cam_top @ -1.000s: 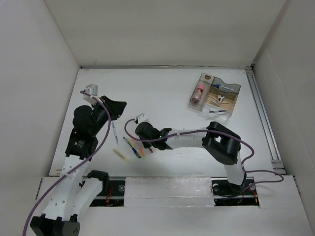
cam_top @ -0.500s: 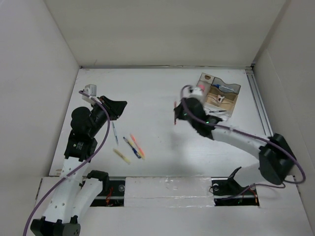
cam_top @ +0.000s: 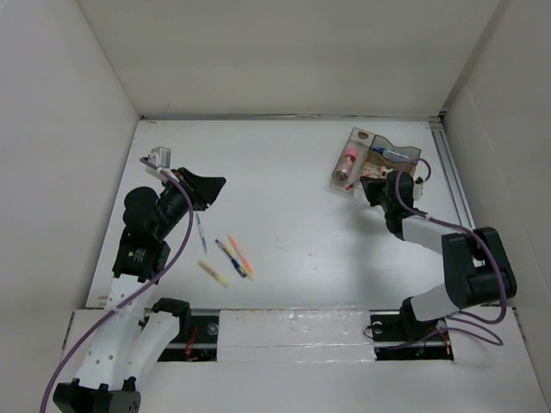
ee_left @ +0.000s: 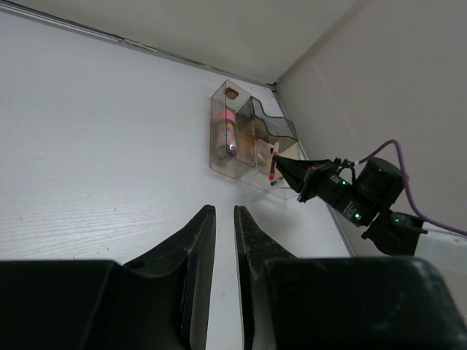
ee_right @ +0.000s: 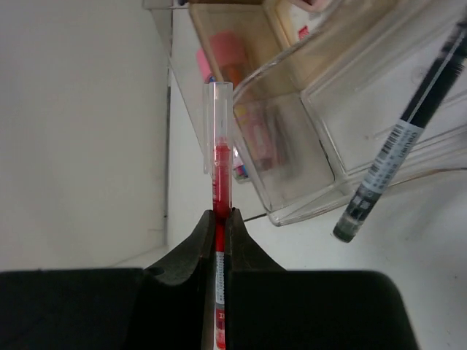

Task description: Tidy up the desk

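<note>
The desk is getting tidier. Our right gripper, a second ago down among the loose pens at the near left, is now hovering beside the clear tray at the far right, clenched on a red pen. One item is nearly filed, and we are judging the drop into a compartment as next. An orange pen and four others are lying near our left gripper, its jaws only a slit apart and holding nothing.
</note>
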{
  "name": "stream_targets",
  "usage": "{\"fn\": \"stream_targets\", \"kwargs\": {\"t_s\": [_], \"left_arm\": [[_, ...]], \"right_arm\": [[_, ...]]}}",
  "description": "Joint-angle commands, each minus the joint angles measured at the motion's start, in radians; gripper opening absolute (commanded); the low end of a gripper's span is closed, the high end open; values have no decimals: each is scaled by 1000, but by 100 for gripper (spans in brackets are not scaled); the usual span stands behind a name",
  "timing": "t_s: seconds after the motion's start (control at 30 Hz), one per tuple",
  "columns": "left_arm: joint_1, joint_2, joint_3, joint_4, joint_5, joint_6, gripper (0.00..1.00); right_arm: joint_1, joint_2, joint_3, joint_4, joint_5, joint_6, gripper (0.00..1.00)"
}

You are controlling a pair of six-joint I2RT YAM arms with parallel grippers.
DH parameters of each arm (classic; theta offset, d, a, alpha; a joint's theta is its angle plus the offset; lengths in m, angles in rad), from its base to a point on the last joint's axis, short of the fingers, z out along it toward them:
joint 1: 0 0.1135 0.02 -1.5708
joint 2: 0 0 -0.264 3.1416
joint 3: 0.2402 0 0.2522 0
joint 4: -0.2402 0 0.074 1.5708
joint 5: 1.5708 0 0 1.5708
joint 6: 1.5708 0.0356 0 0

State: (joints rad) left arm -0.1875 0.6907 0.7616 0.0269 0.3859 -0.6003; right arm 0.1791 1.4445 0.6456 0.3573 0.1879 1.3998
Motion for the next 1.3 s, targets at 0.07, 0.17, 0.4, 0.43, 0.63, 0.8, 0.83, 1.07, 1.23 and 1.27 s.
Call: {"fn": "stream_targets", "kwargs": {"t_s": [0.07,0.17,0.4,0.43,0.63,0.8,0.83,1.07,1.23,1.27], "left_arm": [[6,-17,-2,76,36,-16,13],[6,-8,1,76,42,-16,13],[6,-13,-7,82,48,-19,13],[6,-13,-7,82,48,-19,13],[6,-8,-5,82,47,-19,13],[6,1,4,77,45,-15,13],[6,-5,1,77,45,-15,13],[6,-6,1,74,45,-12,13],[6,7,8,74,50,-10,13],[6,6,4,79,54,-15,13]], "right_arm": [[-40,69,-92,310,-123,263,0],[-64,70,-116,316,-119,284,0],[-121,60,-193,409,-140,344,0],[-121,60,-193,410,-140,344,0],[-159,60,-216,424,-143,352,0],[-170,33,-212,404,-120,341,2],[-179,24,-210,399,-120,335,4],[-198,-24,-170,293,-76,295,22],[-207,0,-185,313,-82,277,37],[-207,11,-185,339,-100,271,38]]}}
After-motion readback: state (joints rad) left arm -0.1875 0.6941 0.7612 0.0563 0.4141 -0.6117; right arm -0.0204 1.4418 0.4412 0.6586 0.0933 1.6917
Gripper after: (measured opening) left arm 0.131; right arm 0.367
